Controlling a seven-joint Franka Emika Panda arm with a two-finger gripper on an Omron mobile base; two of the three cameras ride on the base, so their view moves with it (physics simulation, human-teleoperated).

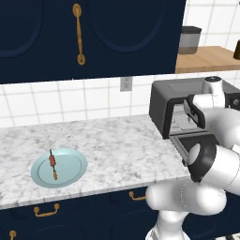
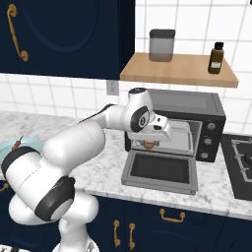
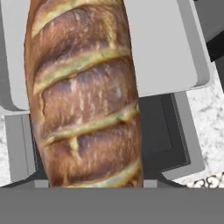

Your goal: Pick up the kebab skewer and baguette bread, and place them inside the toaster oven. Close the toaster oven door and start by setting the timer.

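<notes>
Marble worktop (image 1: pixel 117 145), navy cabinets. Fingers (image 2: pixel 150 143) pinching baguette bread (image 3: pixel 83 100), poised at toaster oven (image 2: pixel 206 110) mouth over lowered toaster oven door (image 2: pixel 160 170). Kebab skewer (image 1: pixel 53 164) on blue plate (image 1: pixel 75 168), well apart. Step: bread insertion. Next, likely: advance inward, release.

one kebab skewer (image 1: pixel 53 164), one baguette bread (image 3: pixel 83 96), one toaster oven (image 2: pixel 194 110), one plate (image 1: pixel 70 171)
</notes>
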